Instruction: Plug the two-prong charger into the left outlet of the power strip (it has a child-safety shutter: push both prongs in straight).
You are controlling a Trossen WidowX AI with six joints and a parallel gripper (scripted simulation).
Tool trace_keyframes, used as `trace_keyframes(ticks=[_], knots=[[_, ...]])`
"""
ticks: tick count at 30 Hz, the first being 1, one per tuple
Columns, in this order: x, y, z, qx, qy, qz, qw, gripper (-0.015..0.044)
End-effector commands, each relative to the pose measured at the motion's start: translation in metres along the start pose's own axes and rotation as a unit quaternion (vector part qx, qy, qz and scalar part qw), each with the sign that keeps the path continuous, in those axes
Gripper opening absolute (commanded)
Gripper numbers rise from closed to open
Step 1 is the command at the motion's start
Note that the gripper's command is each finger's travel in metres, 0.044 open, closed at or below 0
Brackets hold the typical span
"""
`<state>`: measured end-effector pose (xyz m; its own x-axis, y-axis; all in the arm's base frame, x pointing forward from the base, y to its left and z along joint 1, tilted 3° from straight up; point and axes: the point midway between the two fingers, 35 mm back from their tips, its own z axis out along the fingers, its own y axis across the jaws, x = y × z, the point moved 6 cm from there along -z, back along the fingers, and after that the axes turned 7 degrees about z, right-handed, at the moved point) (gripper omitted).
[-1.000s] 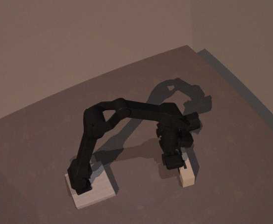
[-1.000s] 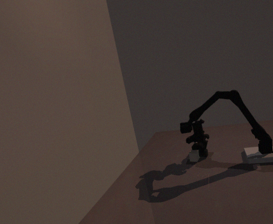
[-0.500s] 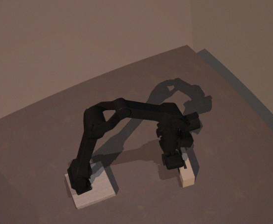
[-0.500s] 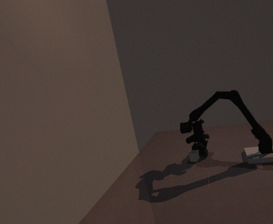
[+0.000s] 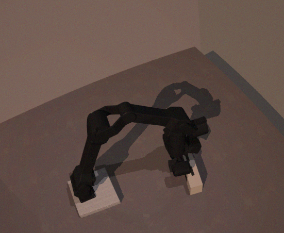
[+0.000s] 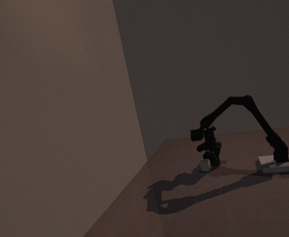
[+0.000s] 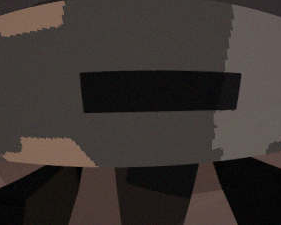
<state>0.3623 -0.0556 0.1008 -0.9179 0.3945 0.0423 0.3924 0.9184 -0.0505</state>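
Two-prong charger: most likely the dark shape (image 7: pixel 155 199) at 6 o'clock in the wrist view, between the fingers and just beside the strip's edge in that view; prongs hidden, so whether they are seated cannot be told.
Gripper (image 5: pixel 189 173) (image 6: pixel 210 160) (image 7: pixel 149 157): released, fingers spread apart, down at the strip.
Power strip (image 5: pixel 195 180) (image 6: pixel 205 165) (image 7: pixel 155 134): pale, long block on the table (image 5: pixel 146 203) (image 6: pixel 235 209), toward 5 o'clock from above, its near end pointing to between 5 and 6; partly shadowed.
Black rectangle (image 7: pixel 160 92): on the strip's face, near the wrist view's centre.
Arm (image 5: pixel 151 114) (image 6: pixel 257 114): black, arched from a pale base plate (image 5: pixel 102 204) (image 6: pixel 277 170) at 7 o'clock in the top view.
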Motion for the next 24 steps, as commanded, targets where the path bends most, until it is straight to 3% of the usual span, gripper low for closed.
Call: trace_keyframes(ticks=[1, 24], knots=[[-0.0001, 0.0, 0.0002, 0.0, -0.001, 0.0, 1.0, 0.044], [0.0061, -0.0008, 0.0006, -0.002, -0.007, 0.0, 1.0, 0.044]])
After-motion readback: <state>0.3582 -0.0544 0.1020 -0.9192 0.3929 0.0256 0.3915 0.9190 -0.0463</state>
